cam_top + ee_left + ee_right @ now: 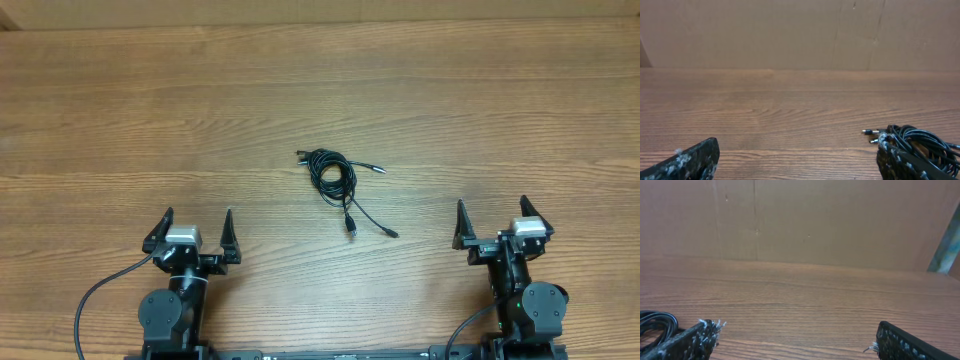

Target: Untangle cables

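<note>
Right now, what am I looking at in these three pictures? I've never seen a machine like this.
You are seeing two robot arms at a wooden table. One picture looks down from above; the other two come from small cameras on each arm's wrist, so the dark shapes at their bottom corners are that arm's own fingers. From above, the left claw and the right claw both stand open and hold nothing. Between them, farther out on the table, lies a small bundle of thin black cables, coiled together with plug ends sticking out. The left wrist camera shows it at its lower right.
</note>
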